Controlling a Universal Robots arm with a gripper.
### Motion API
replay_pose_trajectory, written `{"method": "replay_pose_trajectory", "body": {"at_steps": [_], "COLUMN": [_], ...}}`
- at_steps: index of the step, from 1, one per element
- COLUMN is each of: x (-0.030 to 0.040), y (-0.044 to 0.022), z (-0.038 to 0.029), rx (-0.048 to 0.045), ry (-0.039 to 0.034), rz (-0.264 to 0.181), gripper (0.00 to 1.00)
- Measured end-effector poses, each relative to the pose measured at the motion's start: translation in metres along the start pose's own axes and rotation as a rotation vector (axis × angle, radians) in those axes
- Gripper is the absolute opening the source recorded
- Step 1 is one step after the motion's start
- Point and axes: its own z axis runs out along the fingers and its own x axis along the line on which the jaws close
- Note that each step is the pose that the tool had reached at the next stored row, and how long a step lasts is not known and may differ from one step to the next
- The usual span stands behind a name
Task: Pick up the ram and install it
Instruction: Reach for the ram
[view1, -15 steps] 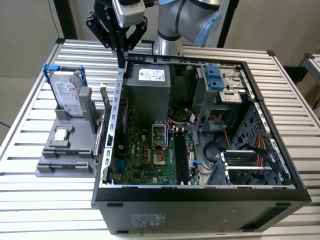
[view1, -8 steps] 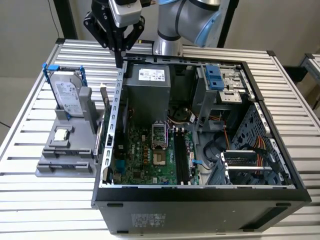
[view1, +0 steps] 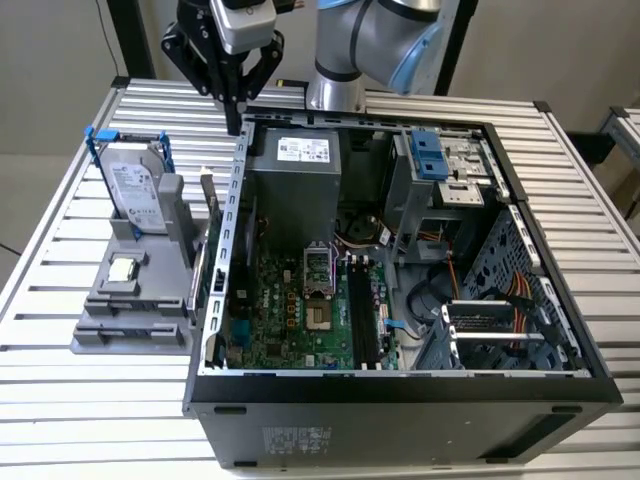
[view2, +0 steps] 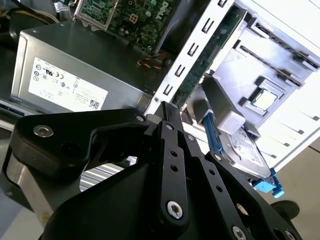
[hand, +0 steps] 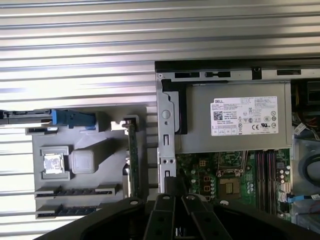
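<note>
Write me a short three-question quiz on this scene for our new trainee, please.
1. True or false: the ram is seated in the motherboard.
2. What sits in the blue bracket on the grey holder? A) processor B) hard drive C) fan
3. What does the gripper hold between its fingers?
Key: 1 false, it stands on edge in the holder; 2 B; 3 nothing, they are shut.
</note>
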Motion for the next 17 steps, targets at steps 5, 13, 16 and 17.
{"method": "replay_pose_trajectory", "body": {"at_steps": [5, 13, 16, 17], "x": [0.0035, 0.0089, 0.0111, 0.0118], "y": [0.0001, 0.0002, 0.0002, 0.0002], "z": [-0.0001, -0.0002, -0.0002, -0.0003], "rx": [0.0, 0.0, 0.0, 0.0001], "ry": [0.0, 0.0001, 0.0001, 0.0001], "rz": [0.0, -0.001, -0.001, -0.001], "gripper": [0.0, 0.0, 0.0, 0.0]}}
